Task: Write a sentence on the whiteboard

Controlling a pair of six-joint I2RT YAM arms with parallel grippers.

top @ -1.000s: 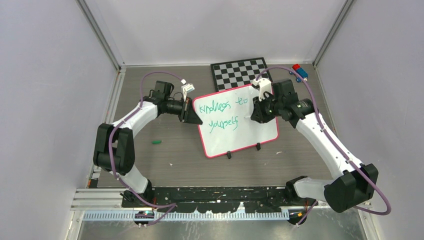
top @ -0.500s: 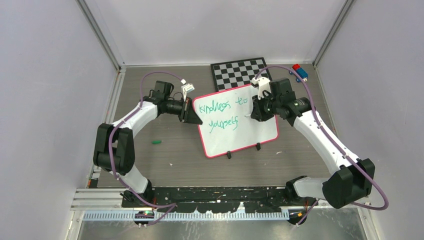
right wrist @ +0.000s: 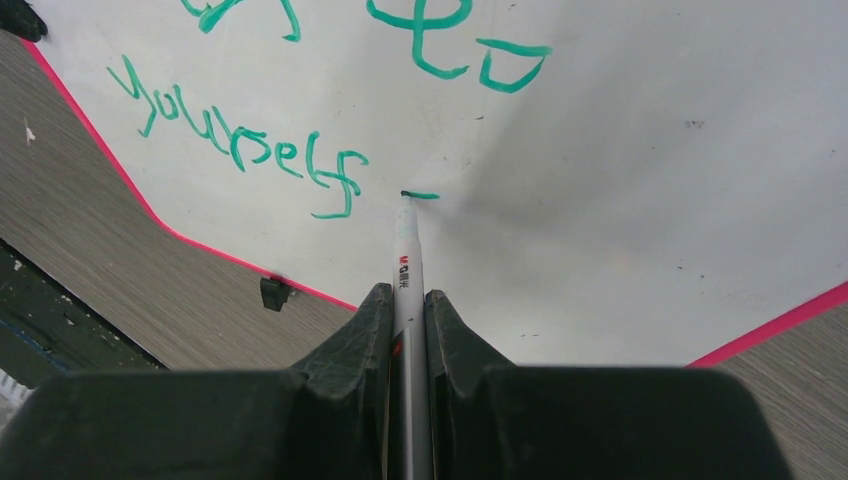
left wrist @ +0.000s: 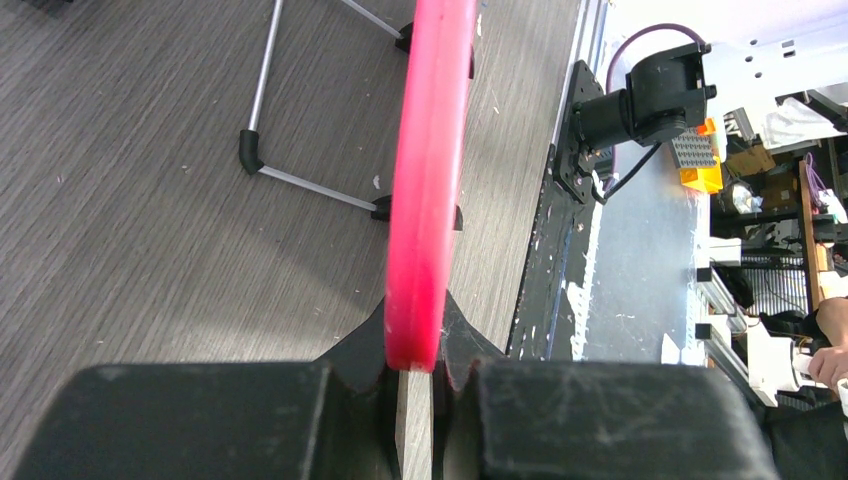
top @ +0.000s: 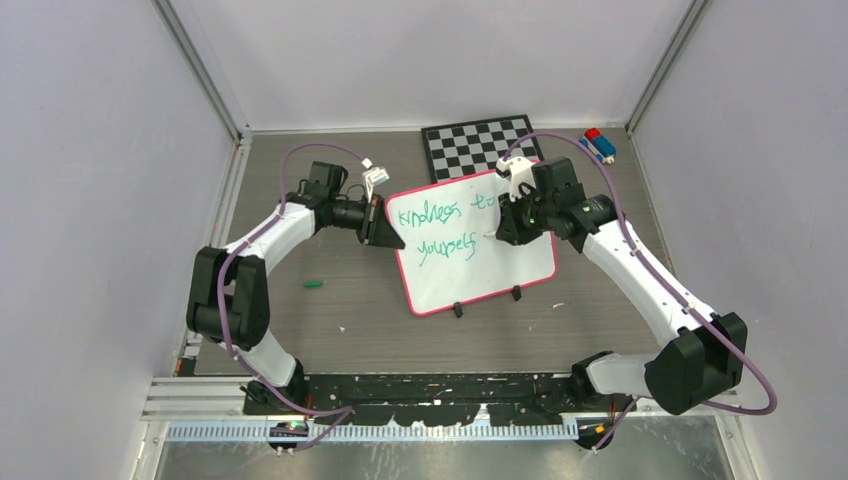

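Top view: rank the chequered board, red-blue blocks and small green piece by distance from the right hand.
1. Chequered board, just behind the right hand.
2. Red-blue blocks, back right corner.
3. Small green piece, on the table at left.

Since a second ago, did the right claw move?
Yes. The right claw, holding the marker, slid a little left across the whiteboard, away from its right edge.

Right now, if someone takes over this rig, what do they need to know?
Left gripper: shut on the whiteboard edge, steadying it.
Right gripper: shut on the marker, tip at the board just right of "yourself".
Done: sentence reads "kindness to yourself".
Left: next word, only a short dash started.
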